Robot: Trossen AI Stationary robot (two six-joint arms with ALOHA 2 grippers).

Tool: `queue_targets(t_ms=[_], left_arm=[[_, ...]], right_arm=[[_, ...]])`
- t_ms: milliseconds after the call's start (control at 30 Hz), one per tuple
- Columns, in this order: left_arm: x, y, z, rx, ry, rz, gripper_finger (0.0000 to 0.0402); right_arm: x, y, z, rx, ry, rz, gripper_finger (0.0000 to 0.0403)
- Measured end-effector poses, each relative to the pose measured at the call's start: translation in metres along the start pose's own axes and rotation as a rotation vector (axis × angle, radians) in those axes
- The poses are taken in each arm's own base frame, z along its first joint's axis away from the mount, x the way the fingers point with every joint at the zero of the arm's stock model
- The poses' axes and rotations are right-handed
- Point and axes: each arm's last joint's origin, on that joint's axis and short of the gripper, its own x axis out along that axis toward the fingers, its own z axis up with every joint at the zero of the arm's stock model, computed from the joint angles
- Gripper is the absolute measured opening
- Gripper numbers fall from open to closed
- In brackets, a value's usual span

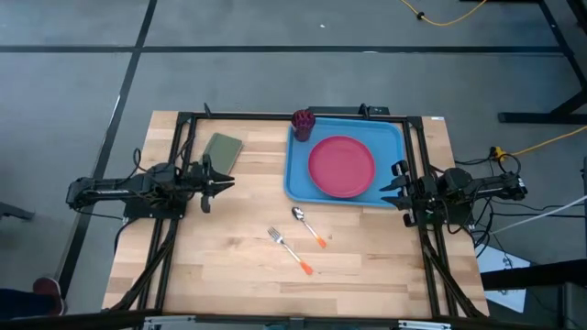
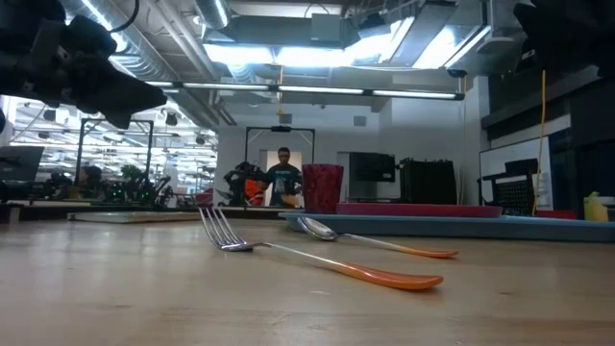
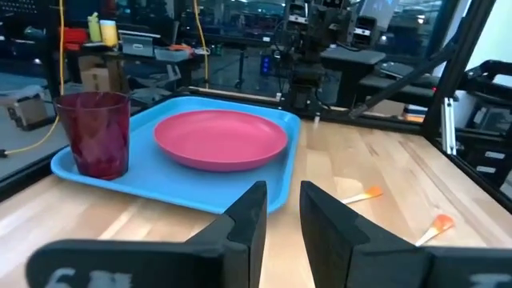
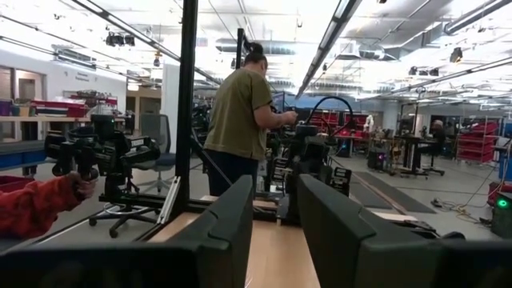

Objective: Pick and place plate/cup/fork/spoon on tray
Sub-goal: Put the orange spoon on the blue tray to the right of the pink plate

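Wooden bench (image 1: pixel 229 247): plate (image 1: pixel 341 166) and cup (image 1: pixel 303 120) sit on the tray (image 1: pixel 298 179) near the far-right corner, fork (image 1: pixel 290 251) and spoon (image 1: pixel 308 225) await mid-bench, while left gripper (image 1: pixel 220 180) and right gripper (image 1: pixel 390 188), both slightly parted and empty, wait at opposite edges.

The tray (image 1: pixel 295 180) is light blue, the plate (image 1: pixel 341 166) pink-red, the cup (image 1: pixel 303 121) deep magenta. Fork (image 1: pixel 290 251) and spoon (image 1: pixel 308 226) are silver with orange handles.

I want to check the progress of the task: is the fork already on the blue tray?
No, the fork lies on the bare wooden table, apart from the tray, beside the spoon.
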Motion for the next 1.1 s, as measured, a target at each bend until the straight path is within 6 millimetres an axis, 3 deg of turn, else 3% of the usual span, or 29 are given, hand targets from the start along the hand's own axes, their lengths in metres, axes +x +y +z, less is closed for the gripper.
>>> queue_targets(t_ms=[500,1100], left_arm=[[0.0048,-0.0001,-0.0075,-0.084,0.096,-0.011,0.007],[0.0049,0.0003,-0.0074,-0.089,0.093,0.004,0.007]], right_arm=[[0.0,0.0,0.0002,0.004,-0.002,0.001,0.0108],[0.0,-0.001,0.0011,0.033,-0.008,-0.032,0.0108]])
